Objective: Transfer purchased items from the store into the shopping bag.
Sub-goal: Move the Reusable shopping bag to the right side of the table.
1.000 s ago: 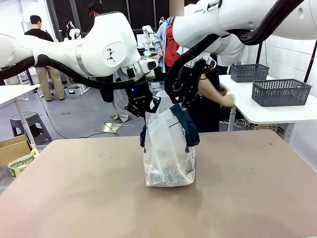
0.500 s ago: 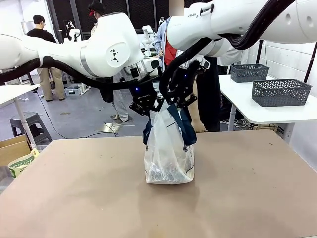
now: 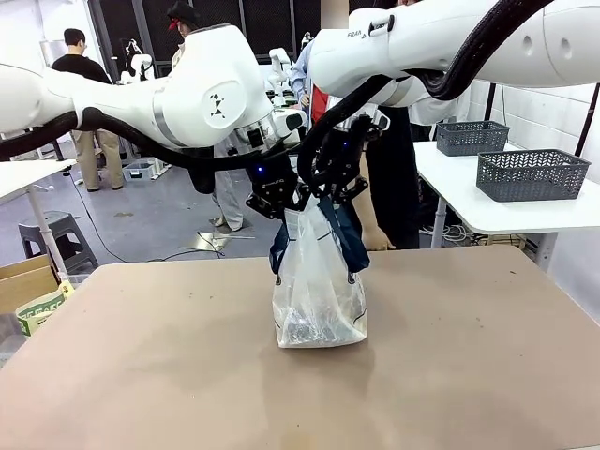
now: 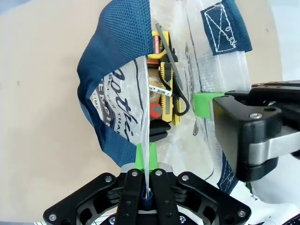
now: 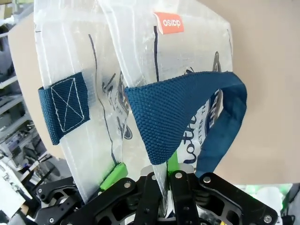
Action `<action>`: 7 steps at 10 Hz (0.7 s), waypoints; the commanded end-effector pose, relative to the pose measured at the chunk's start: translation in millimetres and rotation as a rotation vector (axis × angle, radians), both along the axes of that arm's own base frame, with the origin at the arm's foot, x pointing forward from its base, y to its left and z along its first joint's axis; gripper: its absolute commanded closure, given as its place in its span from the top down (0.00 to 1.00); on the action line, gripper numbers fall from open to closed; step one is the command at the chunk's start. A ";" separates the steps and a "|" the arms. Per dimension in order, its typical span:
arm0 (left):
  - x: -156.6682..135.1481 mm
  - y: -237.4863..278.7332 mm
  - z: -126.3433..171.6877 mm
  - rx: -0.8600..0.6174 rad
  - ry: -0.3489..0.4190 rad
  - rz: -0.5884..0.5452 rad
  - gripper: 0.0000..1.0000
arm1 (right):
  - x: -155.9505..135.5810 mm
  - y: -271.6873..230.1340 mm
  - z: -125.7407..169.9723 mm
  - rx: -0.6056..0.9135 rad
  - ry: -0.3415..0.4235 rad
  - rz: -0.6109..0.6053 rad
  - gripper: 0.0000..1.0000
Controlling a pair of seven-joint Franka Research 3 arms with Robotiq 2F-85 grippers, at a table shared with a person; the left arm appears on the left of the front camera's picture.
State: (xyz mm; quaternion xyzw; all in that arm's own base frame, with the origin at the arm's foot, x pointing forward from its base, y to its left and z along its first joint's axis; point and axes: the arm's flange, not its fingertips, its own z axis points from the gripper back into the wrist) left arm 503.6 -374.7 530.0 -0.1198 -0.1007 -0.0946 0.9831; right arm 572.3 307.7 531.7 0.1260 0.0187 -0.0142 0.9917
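In the front view, a translucent white plastic shopping bag (image 3: 319,300) with navy blue strap handles stands upright midway across the brown bench (image 3: 141,375). Its base rests on the surface and its top is drawn into a narrow peak. The left end effector (image 3: 279,199) and the right end effector (image 3: 330,192) sit close together above it, each pressed together on the bag's top. Bare bench lies on every side of the bag, which is well apart from the left, right and near edges. Two dark grey lattice plastic baskets (image 3: 532,174) sit on a white bench at the far right. A person (image 3: 389,178) stands just beyond the far edge.

In the left wrist view, the left end effector's green pads pinch the bag's thin rim beside a navy strap. Down the open mouth lie the purchased items (image 4: 164,84): yellow-and-black packs, a black strip and a piece with a red spot. The right end effector holds the opposite wall, near.

In the right wrist view, the right end effector pinches the rim under a looping navy strap. An orange tag (image 5: 168,22) marks the bag's far end.
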 end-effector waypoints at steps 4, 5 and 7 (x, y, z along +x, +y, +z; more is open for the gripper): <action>-2.9 -1.9 4.0 -0.036 -0.039 -0.061 0.26 | 2.8 18.7 -1.5 -0.027 -0.071 0.054 0.00; -2.8 -1.0 2.9 -0.071 -0.037 -0.089 0.45 | 6.2 21.1 -2.7 -0.035 -0.076 0.053 0.00; -3.8 5.4 -1.9 -0.124 -0.011 -0.117 0.85 | 9.1 22.9 -4.2 -0.020 -0.074 0.042 0.00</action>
